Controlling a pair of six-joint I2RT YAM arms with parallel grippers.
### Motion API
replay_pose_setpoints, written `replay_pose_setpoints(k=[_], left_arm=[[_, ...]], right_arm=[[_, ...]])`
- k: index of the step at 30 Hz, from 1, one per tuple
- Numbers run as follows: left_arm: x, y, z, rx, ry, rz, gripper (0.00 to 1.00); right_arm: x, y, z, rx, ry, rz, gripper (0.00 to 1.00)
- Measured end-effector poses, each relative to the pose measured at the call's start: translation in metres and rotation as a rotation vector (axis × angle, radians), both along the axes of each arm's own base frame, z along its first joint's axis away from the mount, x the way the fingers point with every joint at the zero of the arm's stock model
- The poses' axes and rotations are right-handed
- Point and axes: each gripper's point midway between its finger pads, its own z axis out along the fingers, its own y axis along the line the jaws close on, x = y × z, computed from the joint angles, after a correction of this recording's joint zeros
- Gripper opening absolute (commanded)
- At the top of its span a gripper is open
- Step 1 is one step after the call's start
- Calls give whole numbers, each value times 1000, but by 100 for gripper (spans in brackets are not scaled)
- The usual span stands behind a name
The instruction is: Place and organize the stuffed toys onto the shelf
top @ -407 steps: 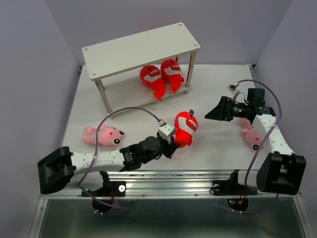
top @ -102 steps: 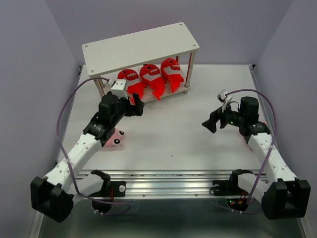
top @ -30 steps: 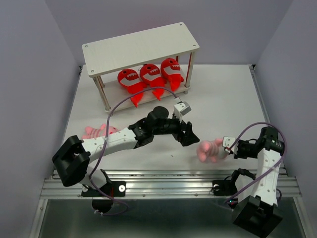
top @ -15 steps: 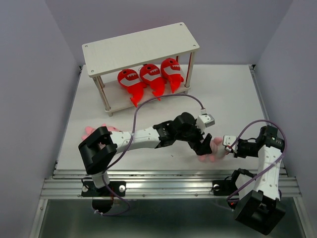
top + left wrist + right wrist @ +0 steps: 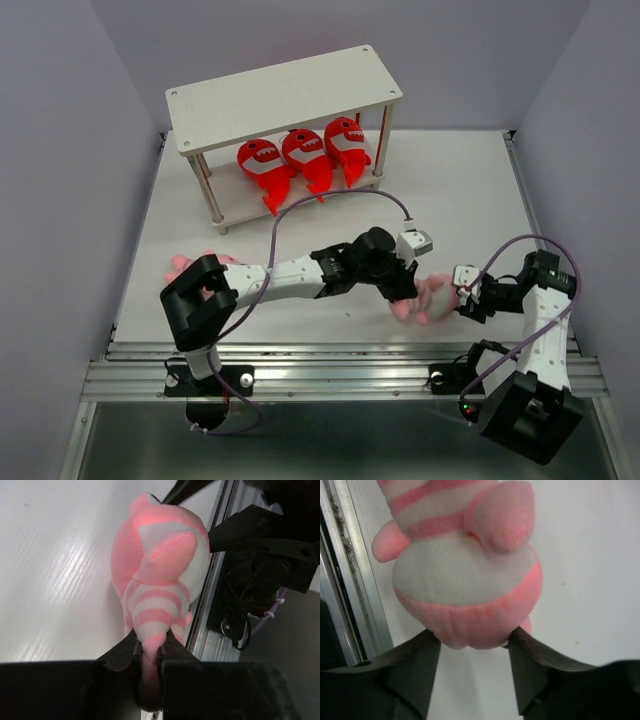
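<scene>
- Pink striped toy (image 5: pixel 160 570) hangs over the bench (image 5: pixel 50 555), held at both ends.
- Left gripper (image 5: pixel 148 652) is almost closed, pinching its tail.
- Right gripper (image 5: pixel 474 636), opposite, clamps the head between wider-set fingers.
- Three red sharks (image 5: pixel 305 150) lie on the lower tier of the shelf (image 5: pixel 280 95), far beyond both grippers.

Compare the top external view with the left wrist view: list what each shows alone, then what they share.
Only the top external view: the shelf with three red sharks on its lower tier, and a second pink toy partly hidden behind the left arm. Only the left wrist view: the left gripper pinching the striped tail of the held pink toy. Both: that toy, the right gripper at its head end, and the white table.
</scene>
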Motion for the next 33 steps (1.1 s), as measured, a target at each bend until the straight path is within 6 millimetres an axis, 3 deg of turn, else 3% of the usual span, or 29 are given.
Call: replay_pose_setpoints(k=[2, 3, 4, 11, 15, 23, 29, 32, 33], left_arm=[[1, 7, -4, 10, 3, 28, 0], [1, 13, -5, 14, 4, 44, 0], [0, 19, -6, 18, 6, 65, 0], [17, 59, 17, -32, -39, 283, 0], [37, 77, 59, -132, -90, 446, 0], [84, 101, 149, -352, -161, 740, 0], [140, 109, 246, -565, -172, 1013, 0], [170, 118, 286, -669, -176, 1127, 0], [176, 121, 291, -682, -175, 1148, 0]], right_arm=[[2, 3, 3, 52, 36, -30, 81], [3, 5, 6, 89, 66, -56, 94], [4, 6, 9, 110, 80, -67, 100], [39, 8, 59, 359, 229, -243, 100], [56, 9, 66, 510, 357, -366, 100], [87, -7, 47, 632, 491, -639, 100], [103, -21, 49, 653, 491, -762, 100], [107, -22, 55, 679, 491, -794, 100], [107, -21, 58, 692, 496, -802, 100]])
